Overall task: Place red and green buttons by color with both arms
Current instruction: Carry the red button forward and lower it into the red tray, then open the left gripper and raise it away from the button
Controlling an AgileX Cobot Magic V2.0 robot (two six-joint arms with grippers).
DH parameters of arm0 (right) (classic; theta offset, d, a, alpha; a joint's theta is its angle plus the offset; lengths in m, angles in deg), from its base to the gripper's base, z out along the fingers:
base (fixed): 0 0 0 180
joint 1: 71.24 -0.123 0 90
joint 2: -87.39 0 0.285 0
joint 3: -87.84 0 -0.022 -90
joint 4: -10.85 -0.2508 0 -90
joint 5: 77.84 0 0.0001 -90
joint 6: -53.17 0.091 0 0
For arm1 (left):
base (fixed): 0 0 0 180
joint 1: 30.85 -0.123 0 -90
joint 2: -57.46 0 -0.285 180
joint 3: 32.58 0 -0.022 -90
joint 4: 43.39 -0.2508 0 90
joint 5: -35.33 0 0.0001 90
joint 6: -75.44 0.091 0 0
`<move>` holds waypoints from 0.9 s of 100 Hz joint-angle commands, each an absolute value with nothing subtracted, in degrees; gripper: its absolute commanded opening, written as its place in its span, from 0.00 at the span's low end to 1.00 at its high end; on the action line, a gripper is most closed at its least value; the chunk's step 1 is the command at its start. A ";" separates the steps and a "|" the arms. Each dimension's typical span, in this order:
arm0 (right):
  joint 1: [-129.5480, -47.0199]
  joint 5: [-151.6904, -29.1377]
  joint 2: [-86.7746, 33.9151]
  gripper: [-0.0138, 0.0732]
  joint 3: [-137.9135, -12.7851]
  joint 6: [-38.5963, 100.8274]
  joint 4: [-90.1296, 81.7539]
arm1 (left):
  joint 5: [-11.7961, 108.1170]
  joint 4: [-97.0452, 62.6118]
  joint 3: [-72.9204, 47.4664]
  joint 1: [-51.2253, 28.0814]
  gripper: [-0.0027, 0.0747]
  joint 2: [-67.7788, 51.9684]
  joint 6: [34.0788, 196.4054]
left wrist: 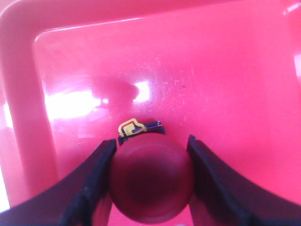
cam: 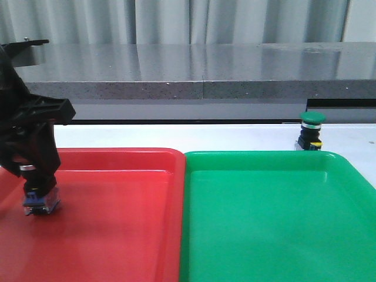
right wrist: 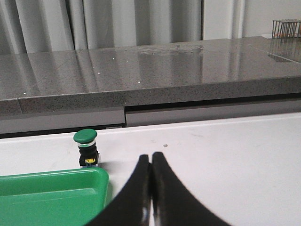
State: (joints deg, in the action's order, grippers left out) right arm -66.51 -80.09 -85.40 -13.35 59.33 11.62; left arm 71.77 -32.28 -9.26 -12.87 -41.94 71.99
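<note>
So we've got the grey stone counter running across the back, and we'll place everything off the green tray, which sits on the white table and gets cut off at the right and bottom of the front view. The red tray butts right up against its left side, also cropped at the left and bottom.

The left arm hangs over the red tray, far from the green tray, and its upper part runs out of frame. Its left gripper is clamped around the red button: in the wrist view both fingers press on the dark red cap, which hides most of the body, just a yellow bit peeking out. From the front we see the silver ring, dark body and bluish base, low over the red tray floor; touching or not, we can't tell.

The green button stands upright on the table just behind the green tray's far right corner.

The right gripper only shows in its own wrist view, fingers pressed together on nothing, beside that corner
</note>
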 commanded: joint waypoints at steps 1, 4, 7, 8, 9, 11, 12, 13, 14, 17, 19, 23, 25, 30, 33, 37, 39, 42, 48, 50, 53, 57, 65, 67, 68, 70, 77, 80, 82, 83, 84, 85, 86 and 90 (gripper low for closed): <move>-66.12 -75.88 -86.71 0.08 -14.43 59.06 11.78 | 70.80 -31.10 -10.48 -12.34 0.42 -39.51 72.17; -66.12 -75.88 -86.71 0.08 -14.43 59.06 11.78 | 70.89 -31.10 -10.48 -12.34 0.47 -39.51 72.17; -66.12 -75.88 -86.71 0.08 -14.43 59.06 11.78 | 71.04 -31.10 -10.48 -12.34 0.52 -39.51 72.17; -66.12 -75.88 -86.71 0.08 -14.43 59.06 11.78 | 71.05 -31.10 -10.48 -12.34 0.55 -39.51 72.17; -66.12 -75.88 -86.71 0.08 -14.43 59.06 11.78 | 71.20 -31.10 -10.48 -12.34 0.56 -39.51 72.17; -66.12 -75.88 -86.71 0.08 -14.43 59.06 11.78 | 71.37 -31.10 -10.48 -12.34 0.59 -39.51 72.17; -66.12 -75.88 -86.71 0.08 -14.43 59.06 11.78 | 71.38 -31.10 -10.48 -12.34 0.61 -39.51 72.17; -66.12 -75.88 -86.71 0.08 -14.43 59.06 11.78 | 71.48 -31.21 -10.48 -12.34 0.62 -39.51 72.17; -66.12 -75.88 -86.71 0.08 -14.43 59.06 11.78 | 71.47 -31.22 -10.48 -12.34 0.63 -39.51 72.17; -66.12 -75.88 -86.71 0.08 -14.43 59.06 11.78 | 71.59 -31.53 -10.48 -12.34 0.66 -39.51 72.17; -66.12 -75.88 -86.71 0.08 -14.43 59.06 11.78 | 71.70 -31.62 -10.48 -12.34 0.67 -39.51 72.17; -66.12 -75.88 -86.71 0.08 -14.43 59.06 11.78 | 71.68 -31.59 -10.48 -12.34 0.67 -39.51 72.17; -66.12 -75.88 -86.71 0.08 -14.43 59.06 11.78 | 71.68 -31.59 -10.48 -12.34 0.67 -39.51 72.17; -66.12 -75.88 -86.71 0.08 -14.43 59.06 11.78 | 71.68 -31.77 -10.48 -12.34 0.67 -39.51 72.17; -66.12 -75.88 -86.71 0.08 -14.43 59.06 11.78 | 71.68 -31.75 -10.48 -12.34 0.67 -39.51 72.17; -66.12 -75.88 -86.71 0.08 -14.43 59.06 11.78 | 71.68 -31.79 -10.48 -12.34 0.67 -39.40 72.17; -66.12 -75.88 -86.71 0.08 -14.43 59.06 11.78 | 71.68 -31.94 -10.48 -12.34 0.67 -39.29 72.17; -66.12 -75.88 -86.71 0.08 -14.43 59.06 11.78 | 71.68 -32.06 -10.48 -12.34 0.67 -39.13 72.17; -66.12 -75.88 -86.71 0.08 -14.43 59.06 11.78 | 71.68 -32.06 -10.48 -12.34 0.67 -38.60 72.17; -66.12 -75.88 -86.71 0.08 -14.43 59.06 11.78 | 71.68 -32.06 -10.48 -12.34 0.67 -38.31 72.17; -66.12 -75.88 -86.71 0.08 -14.43 59.06 11.78 | 71.54 -32.06 -10.48 -12.34 0.67 -37.99 72.17; -66.12 -75.88 -86.71 0.08 -14.43 59.06 11.78 | 71.25 -32.06 -10.58 -12.34 0.67 -37.24 72.17; -66.12 -75.88 -86.71 0.08 -14.43 59.06 11.78 | 70.72 -32.06 -10.58 -12.34 0.67 -35.70 72.17; -66.12 -75.88 -86.71 0.08 -14.43 59.06 11.78 | 70.75 -32.06 -10.58 -12.34 0.67 -35.27 72.17; -66.12 -75.88 -86.71 0.08 -14.43 59.06 11.78 | 70.75 -32.06 -10.58 -12.34 0.67 -34.91 72.17; -66.12 -75.88 -86.71 0.08 -14.43 59.06 11.78 | 70.60 -32.06 -10.58 -12.34 0.67 -34.41 72.17; -66.12 -75.88 -86.71 0.08 -14.43 59.06 11.78 | 70.39 -32.17 -10.58 -12.34 0.67 -32.45 72.17; -66.12 -75.88 -86.71 0.08 -14.43 59.06 11.78 | 70.32 -32.17 -10.58 -12.34 0.67 -31.62 72.17; -66.12 -75.88 -86.71 0.08 -14.43 59.06 11.78 | 70.17 -32.17 -10.58 -12.34 0.66 -30.92 72.17; -66.12 -75.88 -86.71 0.08 -14.43 59.06 11.78 | 70.07 -32.17 -10.58 -12.34 0.66 -30.70 72.17; -66.12 -75.88 -86.71 0.08 -14.43 59.06 11.78 | 70.06 -32.17 -10.58 -12.34 0.65 -30.24 72.17; -66.12 -75.88 -86.71 0.08 -14.43 59.06 11.78 | 69.96 -32.17 -10.58 -12.34 0.64 -29.99 72.17; -66.12 -75.88 -86.71 0.08 -14.43 59.06 11.78 | 69.96 -32.17 -10.58 -12.34 0.63 -29.75 72.17; -66.12 -75.88 -86.71 0.08 -14.43 59.06 11.78 | 69.93 -32.17 -10.58 -12.34 0.58 -28.29 72.17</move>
State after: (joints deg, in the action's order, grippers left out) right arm -66.51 -80.09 -85.40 -13.35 59.33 11.62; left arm 72.33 -32.52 -9.26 -12.87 -32.76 72.26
